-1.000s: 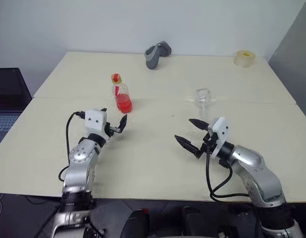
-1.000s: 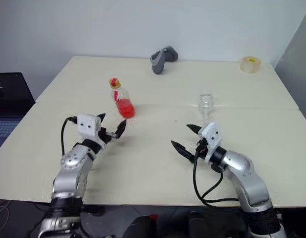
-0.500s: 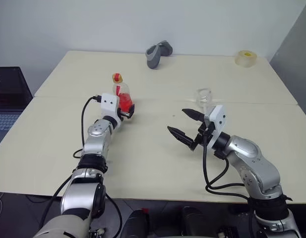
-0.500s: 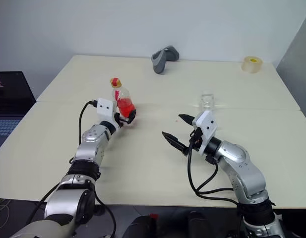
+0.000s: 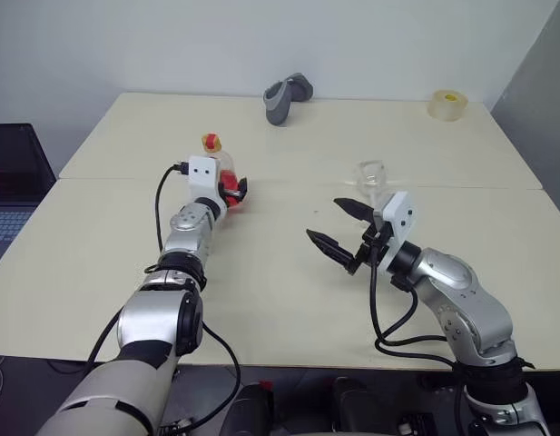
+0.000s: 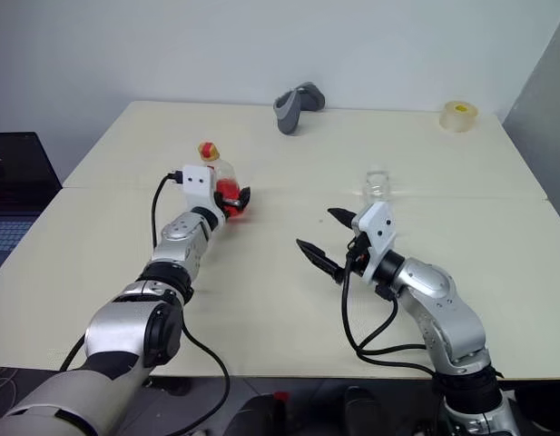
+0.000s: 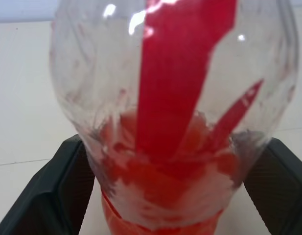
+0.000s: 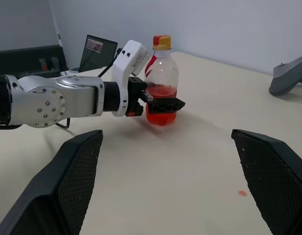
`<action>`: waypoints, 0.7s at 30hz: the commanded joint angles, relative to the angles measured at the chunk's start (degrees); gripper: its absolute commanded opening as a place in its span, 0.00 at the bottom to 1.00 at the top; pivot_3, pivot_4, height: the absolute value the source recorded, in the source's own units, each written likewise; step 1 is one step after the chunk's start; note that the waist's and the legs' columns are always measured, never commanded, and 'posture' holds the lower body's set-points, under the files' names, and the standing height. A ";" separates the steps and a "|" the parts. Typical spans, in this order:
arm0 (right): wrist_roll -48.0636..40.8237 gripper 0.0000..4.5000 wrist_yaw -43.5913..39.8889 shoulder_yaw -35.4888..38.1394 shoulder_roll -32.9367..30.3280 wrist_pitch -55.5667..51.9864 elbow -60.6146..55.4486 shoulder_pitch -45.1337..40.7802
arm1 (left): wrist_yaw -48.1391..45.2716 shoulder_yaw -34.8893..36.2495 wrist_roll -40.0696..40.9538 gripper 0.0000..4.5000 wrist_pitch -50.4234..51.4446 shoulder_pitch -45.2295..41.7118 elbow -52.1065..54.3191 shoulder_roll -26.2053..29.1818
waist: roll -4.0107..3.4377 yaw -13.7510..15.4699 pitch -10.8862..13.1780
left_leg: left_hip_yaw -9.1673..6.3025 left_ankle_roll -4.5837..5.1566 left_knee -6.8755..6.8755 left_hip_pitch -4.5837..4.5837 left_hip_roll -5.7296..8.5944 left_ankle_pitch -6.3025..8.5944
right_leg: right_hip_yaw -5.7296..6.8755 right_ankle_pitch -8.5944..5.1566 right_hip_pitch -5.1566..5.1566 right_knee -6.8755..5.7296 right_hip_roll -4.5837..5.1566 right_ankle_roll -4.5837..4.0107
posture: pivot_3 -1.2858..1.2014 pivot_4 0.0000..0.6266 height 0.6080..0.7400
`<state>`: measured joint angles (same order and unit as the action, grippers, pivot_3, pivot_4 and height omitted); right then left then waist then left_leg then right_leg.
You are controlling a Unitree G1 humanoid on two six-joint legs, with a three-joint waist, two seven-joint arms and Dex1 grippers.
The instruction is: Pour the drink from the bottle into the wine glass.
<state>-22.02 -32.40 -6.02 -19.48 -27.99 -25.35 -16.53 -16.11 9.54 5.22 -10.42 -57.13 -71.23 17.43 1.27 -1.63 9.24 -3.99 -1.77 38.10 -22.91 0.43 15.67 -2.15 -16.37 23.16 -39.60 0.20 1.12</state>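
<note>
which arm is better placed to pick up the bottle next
Left. The left hand already has its fingers on either side of the bottle, level with the red drink. The right hand hangs open over bare table near the wine glass, well away from the bottle.

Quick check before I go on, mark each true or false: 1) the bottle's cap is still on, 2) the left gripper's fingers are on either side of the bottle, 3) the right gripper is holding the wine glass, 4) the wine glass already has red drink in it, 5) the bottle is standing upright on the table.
1) True: the bottle has its yellow-and-red cap on.
2) True: the left gripper has one black finger on each side of the bottle's lower body.
3) False: the right gripper is open and holds nothing; the wine glass stands apart, behind it.
4) False: the wine glass looks clear; the red drink is in the bottle.
5) True: it stands upright on the table.
</note>
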 commanded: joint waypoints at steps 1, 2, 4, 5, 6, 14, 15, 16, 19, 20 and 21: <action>-0.61 1.00 0.38 -0.22 0.32 0.41 -3.29 -0.21 | -1.10 0.63 -0.04 0.79 -1.35 -2.37 -0.23 -0.27 | 0.00 0.00 0.00 | 0.00 0.00 0.00 0.00 0.00 0.00 | 0.00 0.00 0.00 0.00 0.00 0.00 | 0.52 0.24 1.00; -0.51 1.00 0.45 -0.25 0.28 0.49 -3.34 -0.21 | -1.46 0.63 -0.03 0.72 -1.44 -2.28 -0.21 -0.39 | 0.00 0.00 0.00 | 0.00 0.00 0.00 0.00 0.00 0.00 | 0.00 0.00 0.00 0.00 0.00 0.00 | 0.52 0.24 1.00; 0.16 1.00 0.66 -0.41 0.11 1.06 -3.44 -0.27 | -2.69 0.64 0.06 0.59 -1.48 -1.82 -0.02 -0.60 | 0.00 0.00 0.00 | 0.01 -0.01 0.01 -0.01 0.01 -0.01 | 0.00 0.00 0.00 0.00 0.00 0.00 | 0.52 0.24 1.00; 0.65 1.00 0.75 -0.47 -0.05 1.46 -3.53 -0.28 | -3.86 0.29 -0.11 0.54 -1.55 -1.29 0.33 -0.70 | 0.00 0.00 0.00 | 0.01 -0.01 0.01 -0.01 0.02 -0.01 | -0.01 0.00 0.00 0.00 0.00 0.00 | 0.52 0.24 1.00; 1.02 1.00 0.80 -0.48 -0.14 1.74 -3.62 -0.26 | -4.98 -0.02 -0.22 0.50 -1.55 -0.82 0.70 -0.79 | 0.00 0.03 0.00 | 0.02 -0.01 0.01 -0.01 0.02 -0.01 | -0.01 0.00 0.00 0.00 0.00 0.00 | 0.52 0.24 1.00; -0.06 1.00 -0.09 0.03 -2.23 -0.55 -6.44 -0.14 | -20.54 -4.07 0.95 0.42 -1.94 3.87 12.66 -2.34 | 0.00 0.22 0.00 | 0.01 -0.12 0.02 -0.04 0.03 -0.08 | 0.00 0.00 0.00 0.02 0.01 0.00 | 0.52 0.24 1.00; -1.19 1.00 -0.68 0.32 -3.00 -1.77 -7.49 -0.11 | -24.14 -5.39 1.79 0.42 -0.22 5.58 17.31 -2.70 | 0.00 0.22 0.00 | 0.01 -0.18 0.03 -0.06 0.04 -0.11 | 0.00 0.00 0.00 0.03 0.01 0.00 | 0.52 0.24 1.00; -2.38 1.00 -1.22 0.62 -3.84 -3.15 -8.53 -0.15 | -28.05 -7.02 2.60 0.42 1.92 7.58 22.52 -2.90 | 0.00 0.10 0.00 | 0.01 -0.23 0.03 -0.07 0.03 -0.14 | 0.00 0.00 0.00 0.03 0.01 0.00 | 0.52 0.24 1.00; -5.82 1.00 -1.97 1.98 -6.03 -6.99 -11.04 -1.07 | -37.49 -12.69 4.21 0.41 9.84 14.10 38.18 -1.91 | -0.01 -0.11 0.01 | 0.02 -0.27 0.00 -0.07 -0.01 -0.16 | -0.13 0.00 0.01 0.05 0.01 0.00 | 0.52 0.24 1.00; -8.97 1.00 -3.18 2.56 -7.27 -9.68 -12.34 -2.05 | -40.15 -14.91 4.17 0.40 12.45 16.17 42.95 -1.08 | -0.03 -0.31 0.02 | 0.00 -0.28 0.00 -0.06 -0.03 -0.17 | -0.16 0.00 0.01 0.03 0.00 -0.01 | 0.52 0.24 1.00; -11.11 1.00 -2.89 3.14 -7.96 -12.41 -13.44 -3.22 | -42.03 -16.98 3.61 0.40 14.65 17.78 46.66 -0.11 | -0.03 -0.40 0.02 | 0.00 -0.28 -0.01 -0.04 -0.06 -0.17 | -0.21 0.00 0.02 0.01 -0.03 -0.01 | 0.52 0.24 1.00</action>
<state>-28.85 -34.69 -4.96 -26.75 -37.11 -34.82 -17.39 -54.31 -5.22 7.97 1.14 -40.10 -32.31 15.73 1.23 -2.04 9.26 -4.00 -2.02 38.07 -22.91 0.36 15.52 -2.39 -16.38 23.16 -39.63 0.16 1.10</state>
